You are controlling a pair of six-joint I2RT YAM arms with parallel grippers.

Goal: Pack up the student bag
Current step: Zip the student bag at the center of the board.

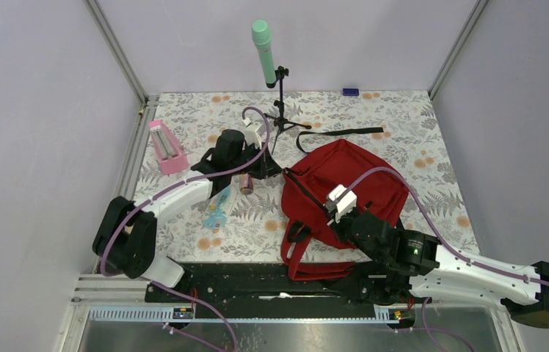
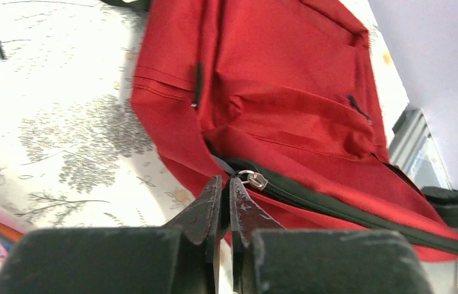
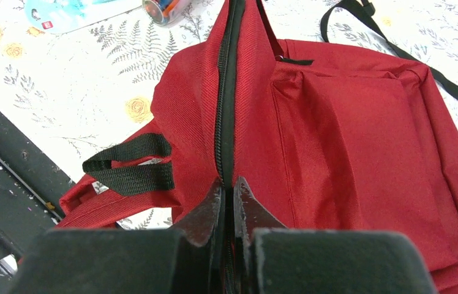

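right wrist view: grips the student bag [image 3: 337, 135] by its black zipper [image 3: 223, 92] with the right pincer [image 3: 228, 182], fully closed. finds the bag lying on the floral surface [image 1: 418, 125], right of centre. left wrist view: meets the zipper pull [image 2: 254, 179] with the closed left pincer [image 2: 226, 181]; hold unclear.

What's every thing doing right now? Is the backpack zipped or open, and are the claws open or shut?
Backpack: on the table, its zipper edge raised.
Zipper: closed along the part that shows.
Left claw: shut, tips right by the zipper pull.
Right claw: shut, tips against the zipper.
Microphone: up on a stand, tilted.
Pink box: lying on the table, outside the backpack.
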